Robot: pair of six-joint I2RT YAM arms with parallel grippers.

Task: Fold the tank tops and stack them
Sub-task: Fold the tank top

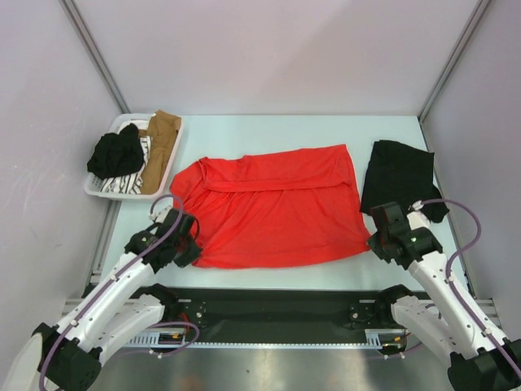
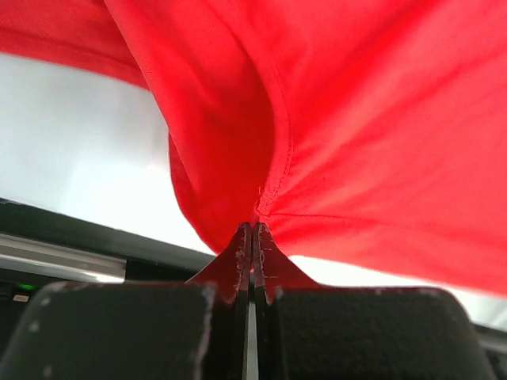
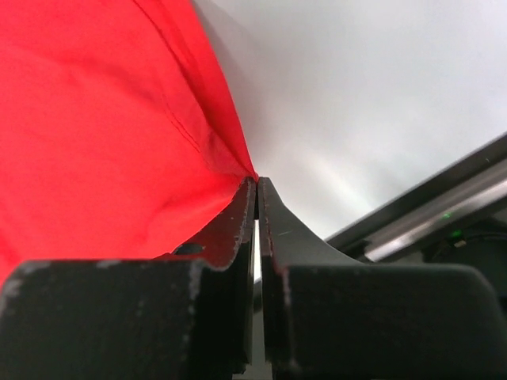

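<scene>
red top (image 1: 277, 208) pinched, left fingers (image 2: 242, 247), right fingers (image 3: 244, 212)

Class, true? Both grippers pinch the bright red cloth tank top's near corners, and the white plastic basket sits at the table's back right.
No: the white plastic basket sits back left, as the top external view shows. The rest stands.

A pale table (image 1: 269, 130) fills the middle of the top view, evenly lit. Plain lilac-grey walls (image 1: 269, 49) close it in at the back and both sides. Metal posts (image 1: 94, 53) slant through the upper corners. A black strip (image 1: 277, 305) and a brushed metal plate (image 1: 269, 371) cross the bottom.
</scene>
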